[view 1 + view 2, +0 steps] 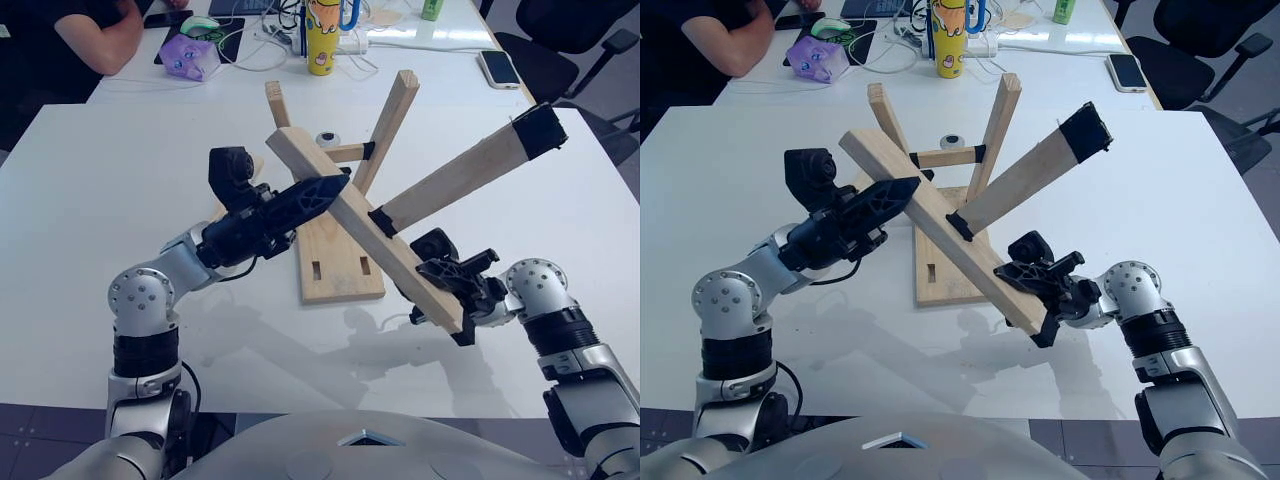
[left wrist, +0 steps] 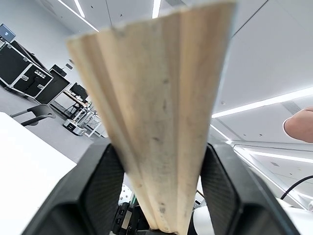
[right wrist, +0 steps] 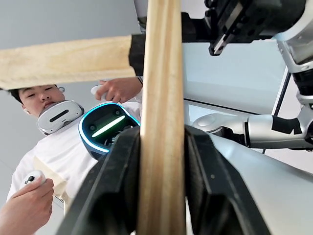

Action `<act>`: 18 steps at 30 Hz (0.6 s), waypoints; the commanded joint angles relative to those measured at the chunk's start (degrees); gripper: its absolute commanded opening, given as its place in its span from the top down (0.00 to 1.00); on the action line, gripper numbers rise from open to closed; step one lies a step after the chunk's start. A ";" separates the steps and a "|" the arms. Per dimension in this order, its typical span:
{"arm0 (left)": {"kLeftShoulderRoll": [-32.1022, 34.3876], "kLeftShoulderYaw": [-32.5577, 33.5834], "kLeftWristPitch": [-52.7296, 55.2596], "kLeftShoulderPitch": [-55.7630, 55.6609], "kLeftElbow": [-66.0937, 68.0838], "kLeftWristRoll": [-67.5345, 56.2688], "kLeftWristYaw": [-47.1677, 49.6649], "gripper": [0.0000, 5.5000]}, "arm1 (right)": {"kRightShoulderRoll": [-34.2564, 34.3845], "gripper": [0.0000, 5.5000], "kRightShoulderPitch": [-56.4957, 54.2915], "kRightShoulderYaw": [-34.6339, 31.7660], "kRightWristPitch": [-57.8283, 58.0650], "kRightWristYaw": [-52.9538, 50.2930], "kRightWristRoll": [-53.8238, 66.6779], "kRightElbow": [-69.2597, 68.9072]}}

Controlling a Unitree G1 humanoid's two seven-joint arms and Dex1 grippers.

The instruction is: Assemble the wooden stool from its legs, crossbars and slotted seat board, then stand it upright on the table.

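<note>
Head view: my left gripper (image 1: 330, 188) is clamped on the upper end of the leg (image 1: 372, 232) and my right gripper (image 1: 448, 295) on its lower end. That keeps the leg tilted above the seat (image 1: 335, 268), which lies flat on the table (image 1: 100, 180) below and between the grippers. A crossbar (image 1: 460, 170) jointed to the leg juts up and away from the right gripper. Just beyond the left gripper the far legs (image 1: 390, 125) rise from the seat, so room is tight there. I judge there is open table outboard of both grippers.

Left wrist: the fingers (image 2: 98, 191) press both faces of the leg.

Right wrist: the fingers (image 3: 117, 191) squeeze the leg the same way, with the crossbar branching off farther along.
</note>
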 commanded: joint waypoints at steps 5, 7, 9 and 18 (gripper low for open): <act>1.42 -0.11 0.43 0.08 -1.42 -0.73 0.80 0.60 | 4.23 0.67 2.56 -5.03 -6.00 -9.88 -8.22 -3.45; 2.47 0.69 0.37 0.22 -1.50 -0.66 0.76 0.60 | 3.32 0.60 4.18 -5.14 -7.81 -9.71 -12.60 -7.35; 3.75 1.66 0.46 0.75 -2.27 -0.79 0.76 0.60 | 2.94 0.56 4.30 -6.38 -8.37 -9.03 -14.53 -6.81; 7.93 6.31 -0.25 0.15 -0.12 -1.34 0.46 0.60 | -2.79 0.32 4.59 -6.03 -13.19 2.28 -27.47 -6.71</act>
